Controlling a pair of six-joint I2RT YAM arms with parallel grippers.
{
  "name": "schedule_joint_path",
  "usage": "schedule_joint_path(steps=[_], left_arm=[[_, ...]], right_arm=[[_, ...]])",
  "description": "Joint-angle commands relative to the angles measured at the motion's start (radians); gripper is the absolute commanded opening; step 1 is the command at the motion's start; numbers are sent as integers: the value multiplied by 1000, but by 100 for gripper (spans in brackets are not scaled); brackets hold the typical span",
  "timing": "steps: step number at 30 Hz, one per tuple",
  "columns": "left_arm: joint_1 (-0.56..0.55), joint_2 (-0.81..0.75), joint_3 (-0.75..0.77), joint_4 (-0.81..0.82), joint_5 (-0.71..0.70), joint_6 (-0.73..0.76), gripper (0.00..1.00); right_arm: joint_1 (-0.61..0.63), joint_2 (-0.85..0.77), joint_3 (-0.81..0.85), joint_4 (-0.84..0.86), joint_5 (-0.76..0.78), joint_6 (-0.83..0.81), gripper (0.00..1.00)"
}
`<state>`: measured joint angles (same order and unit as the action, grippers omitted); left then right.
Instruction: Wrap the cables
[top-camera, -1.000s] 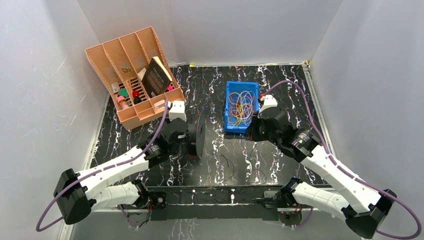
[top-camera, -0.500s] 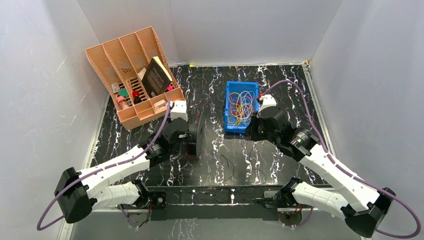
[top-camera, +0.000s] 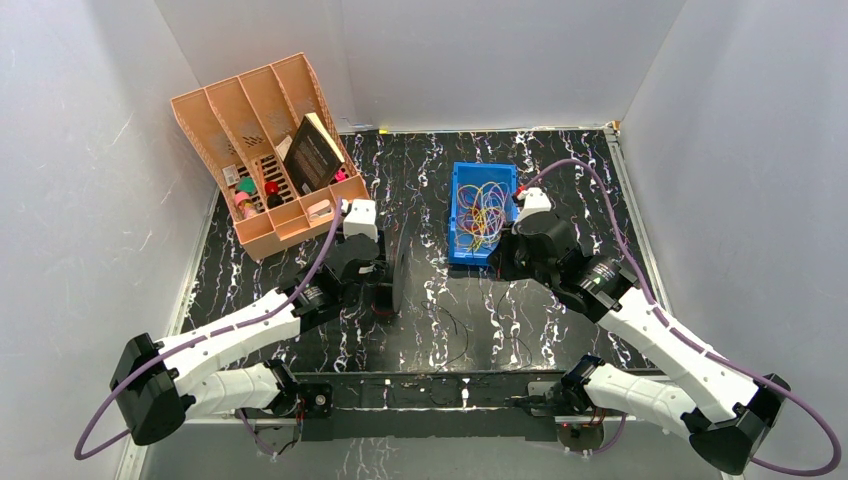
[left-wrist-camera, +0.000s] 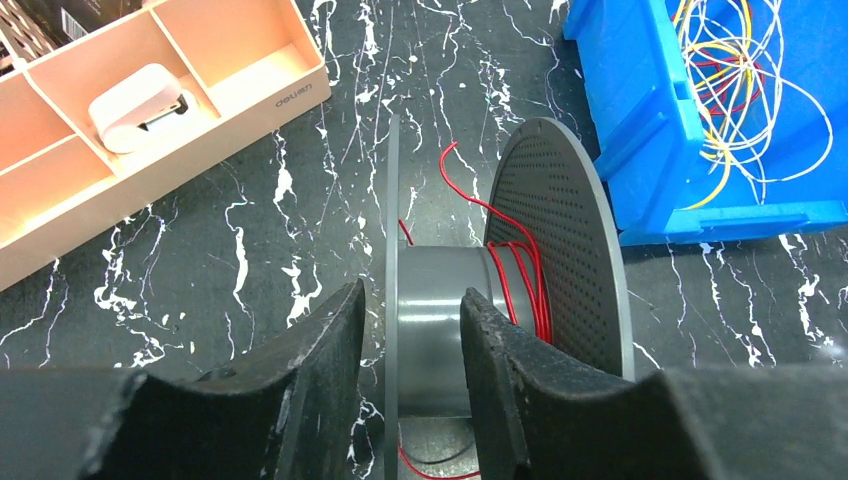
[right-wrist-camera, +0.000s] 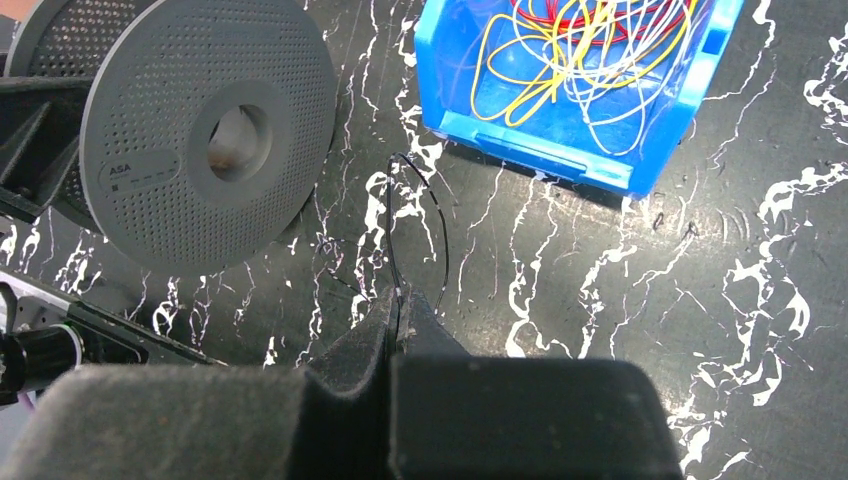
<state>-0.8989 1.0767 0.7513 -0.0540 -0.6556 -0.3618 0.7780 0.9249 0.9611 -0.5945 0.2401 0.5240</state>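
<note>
A grey spool (top-camera: 401, 262) stands on edge on the black marbled table, with red cable (left-wrist-camera: 527, 285) wound on its hub (left-wrist-camera: 440, 300). My left gripper (left-wrist-camera: 405, 295) straddles the spool's thin left flange, open, with a gap on each side. My right gripper (right-wrist-camera: 400, 295) is shut on a thin black cable (right-wrist-camera: 391, 225) that loops up from its fingertips. It hovers just in front of the blue bin (right-wrist-camera: 560, 150). Loose yellow, red and white cables (right-wrist-camera: 590, 50) lie tangled in that bin (top-camera: 458, 215).
An orange divided organizer (top-camera: 260, 150) holding a dark book (top-camera: 313, 152) and small items stands at the back left. A white gadget (left-wrist-camera: 135, 95) lies in one of its compartments. More thin black wire (top-camera: 455, 330) lies on the table between the arms. White walls enclose the table.
My left gripper's jaws have opened off the spool's flange. The spool now stands slightly more edge-on to the top camera. The right arm has hardly moved and stays shut on the black cable.
</note>
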Motion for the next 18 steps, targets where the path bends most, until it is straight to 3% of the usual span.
schedule_joint_path(steps=[1, 15, 18], left_arm=[[-4, -11, 40, -2, 3, -9, 40], [-5, -36, 58, -41, -3, -8, 44], [-5, -35, 59, -40, -3, -4, 33]], right_arm=[[-5, -14, 51, 68, -30, 5, 0], [-6, 5, 140, 141, -180, 45, 0], [-6, 23, 168, 172, -235, 62, 0]])
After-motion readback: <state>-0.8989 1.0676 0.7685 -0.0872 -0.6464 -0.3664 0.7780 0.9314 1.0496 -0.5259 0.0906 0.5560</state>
